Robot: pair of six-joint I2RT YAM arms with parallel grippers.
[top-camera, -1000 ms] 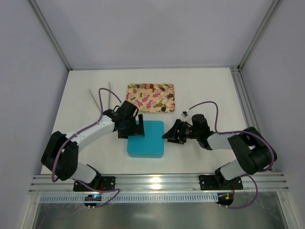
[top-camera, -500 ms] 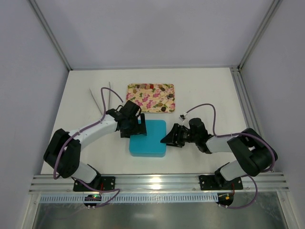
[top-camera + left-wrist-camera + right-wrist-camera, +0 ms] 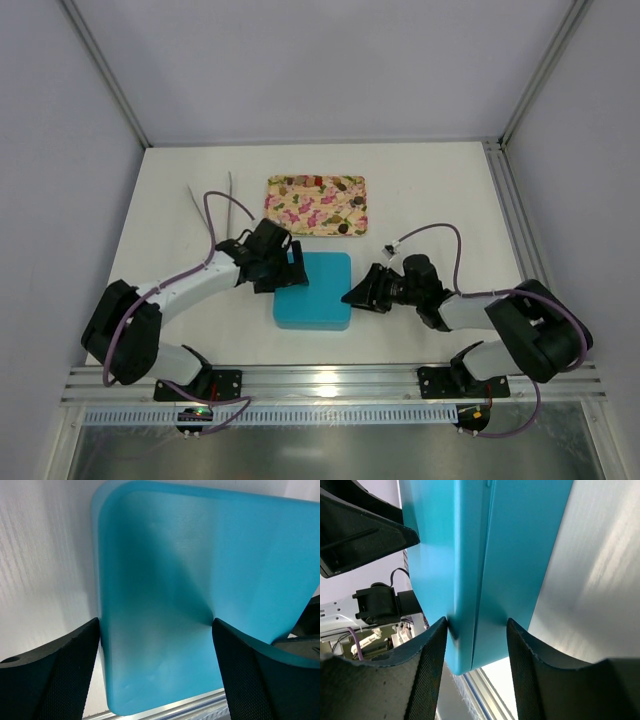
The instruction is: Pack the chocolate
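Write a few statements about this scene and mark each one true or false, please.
1. The teal box is closed. True.
2. The chocolates lie on the floral tray. True.
3. The left gripper holds a chocolate. False: its jaws stand wide at the box's far left corner, with no candy in them.
4. The white tongs lie right of the tray. False: they lie left of it.
5. The right gripper straddles the box's right edge. True.

You see a plain turquoise box on a white tabletop, a tray patterned with pink flowers on cream, and dark brown, tan and reddish chocolate on it.
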